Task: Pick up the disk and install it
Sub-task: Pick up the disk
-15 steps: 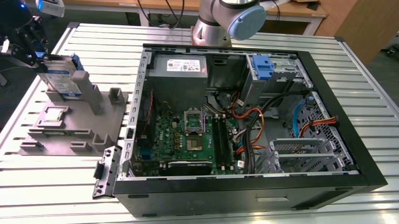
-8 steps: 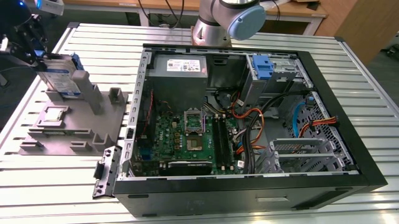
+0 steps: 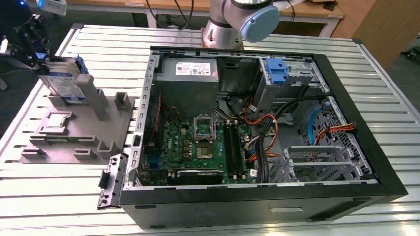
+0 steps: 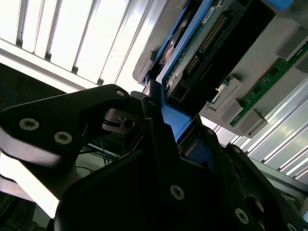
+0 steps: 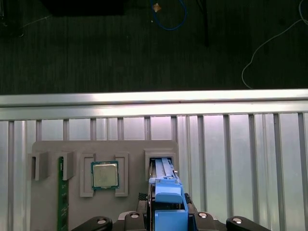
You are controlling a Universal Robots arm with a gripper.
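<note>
In the exterior view the disk (image 3: pixel 64 81) stands on edge, tilted, in the slot of a grey fixture (image 3: pixel 78 140) at the exterior view's left, outside the computer. Its grey body with the white-and-blue label is framed by a blue carrier. My gripper (image 3: pixel 39 58) comes down on its upper end. In the second wrist view the black fingers (image 4: pixel 144 108) flank the carrier's blue end tab on the disk (image 4: pixel 202 43). In the first wrist view the disk (image 5: pixel 168 195) sits between the fingers of my gripper (image 5: pixel 168 214), its lower part in the fixture slot.
An open computer case (image 3: pixel 262 199) lies at the middle and right, with a motherboard (image 3: pixel 196 145), a power supply (image 3: pixel 189 69) and a blue bracket (image 3: pixel 278 71) on the silver drive bay. The fixture also holds a processor chip (image 5: pixel 105 174) and a memory stick (image 5: pixel 61 192). The arm's base (image 3: pixel 239 19) stands behind the case.
</note>
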